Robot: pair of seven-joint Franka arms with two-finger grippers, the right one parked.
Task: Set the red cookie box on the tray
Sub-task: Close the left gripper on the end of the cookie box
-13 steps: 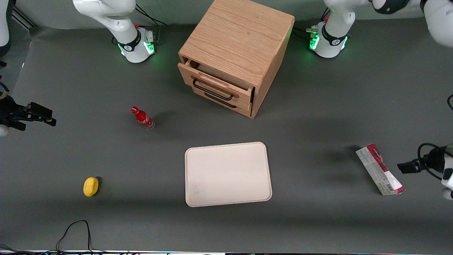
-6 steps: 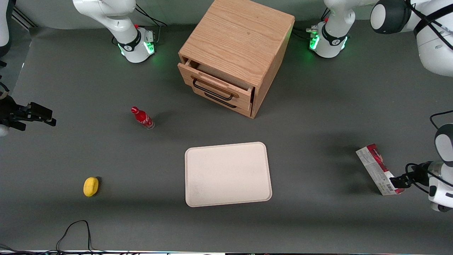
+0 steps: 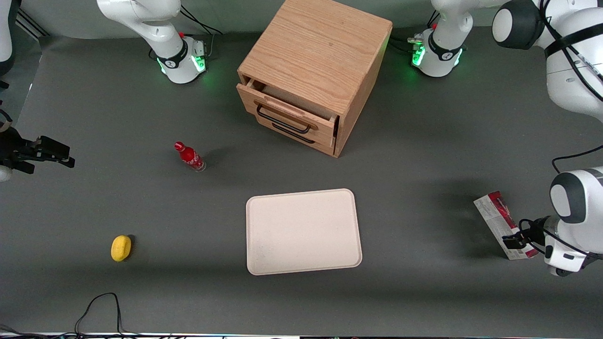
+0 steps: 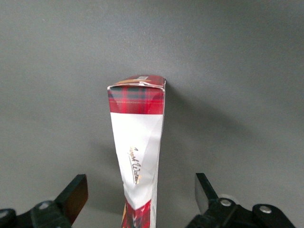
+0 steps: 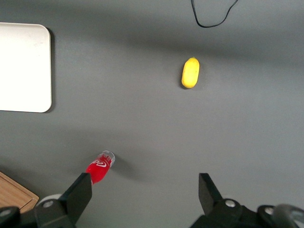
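Observation:
The red cookie box (image 3: 493, 210) lies flat on the grey table toward the working arm's end, well apart from the tray. Its red printed face and grey-white side with a barcode show. The beige tray (image 3: 304, 230) lies flat nearer the table's middle and holds nothing; a corner of it shows in the right wrist view (image 5: 23, 66). The left gripper (image 3: 516, 238) hangs over the box's end nearer the front camera. In the left wrist view the box (image 4: 137, 137) runs between the open fingers of the gripper (image 4: 140, 190), with a clear gap on each side.
A wooden drawer cabinet (image 3: 313, 70) with its top drawer slightly open stands farther from the camera than the tray. A small red bottle (image 3: 189, 157) and a yellow oval object (image 3: 121, 247) lie toward the parked arm's end. A black cable (image 3: 99, 306) lies at the near edge.
The left gripper has moved from beside the box to above its near end, with the fingers now straddling it. The box and tray have not moved.

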